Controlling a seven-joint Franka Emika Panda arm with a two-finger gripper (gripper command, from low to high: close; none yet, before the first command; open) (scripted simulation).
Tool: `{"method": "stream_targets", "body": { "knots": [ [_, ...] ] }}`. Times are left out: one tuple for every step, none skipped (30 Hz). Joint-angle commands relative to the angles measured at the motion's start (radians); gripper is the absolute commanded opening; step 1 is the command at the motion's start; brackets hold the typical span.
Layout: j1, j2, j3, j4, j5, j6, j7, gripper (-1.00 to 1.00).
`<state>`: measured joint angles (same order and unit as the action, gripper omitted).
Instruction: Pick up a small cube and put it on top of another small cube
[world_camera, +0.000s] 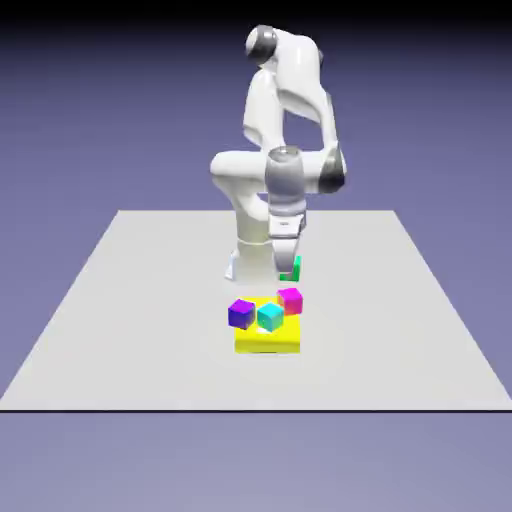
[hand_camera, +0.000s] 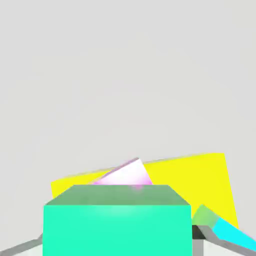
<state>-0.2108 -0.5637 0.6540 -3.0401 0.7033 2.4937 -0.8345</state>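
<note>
Three small cubes are sitting on the big yellow block (world_camera: 268, 338) in the exterior view: a purple cube (world_camera: 241, 314) toward that view's left, a cyan cube (world_camera: 270, 317) in the middle, and a magenta cube (world_camera: 290, 300) toward the right and a little farther back. And the white arm is hanging right behind that cluster, its gripper (world_camera: 288, 268) pointing down and carrying the small green cube (world_camera: 291, 268) — only a sliver of green is peeking out beside the fingers there.

Switching to the hand view, the green cube (hand_camera: 117, 220) is filling the bottom of the picture, sitting squarely between the fingers, which are clamping tight on it. Just past its top edge the magenta cube (hand_camera: 125, 175) is showing, pale and washed out in the light, resting on the yellow block (hand_camera: 195, 182). Off at the lower right corner, the cyan cube (hand_camera: 234, 236) is poking into view. Beyond all of that, the pale grey surface (hand_camera: 125, 75) is stretching away.
</note>
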Motion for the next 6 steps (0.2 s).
{"method": "stream_targets", "body": {
  "knots": [
    [0.001,0.036,0.010,-0.004,0.012,0.041,-0.004,-1.00],
    [0.002,0.072,0.019,-0.009,0.023,0.082,-0.009,-1.00],
    [0.003,0.102,0.027,-0.012,0.033,0.114,-0.012,-1.00],
    [0.003,0.102,0.027,-0.012,0.033,0.114,-0.012,1.00],
    [0.003,0.102,0.027,-0.012,0.033,0.114,-0.012,1.00],
    [0.002,0.066,0.017,-0.008,0.021,0.074,-0.008,1.00]
  ]
}}
